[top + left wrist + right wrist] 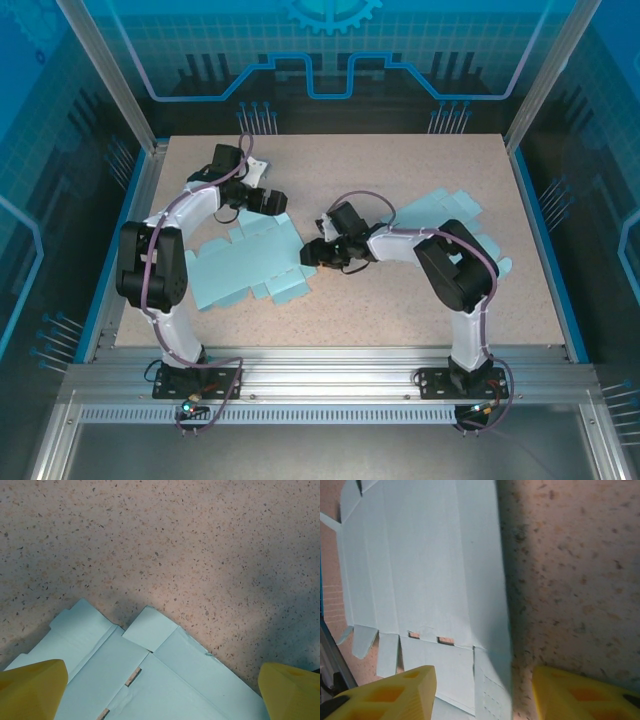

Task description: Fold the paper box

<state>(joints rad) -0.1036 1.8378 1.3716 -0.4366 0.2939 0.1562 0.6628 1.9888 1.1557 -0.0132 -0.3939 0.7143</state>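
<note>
The paper box (pixel 245 265) is a flat light-blue cut-out sheet lying left of the table's middle. My left gripper (pixel 272 200) hovers over the sheet's far right corner, and its yellow fingers (pixel 35 685) stand wide open above the creased panels and a small flap (pixel 150 630). My right gripper (pixel 312 252) is at the sheet's right edge. In the right wrist view the sheet (pixel 420 555) runs away from the right gripper (pixel 482 680), which is half open and closing. One finger (pixel 395 695) is over the paper and the other over bare table, with the sheet's edge between them.
A second light-blue flat sheet (pixel 450 210) lies on the right side, partly under my right arm. The speckled beige tabletop (pixel 400 160) has a blue border and aluminium frame posts around it.
</note>
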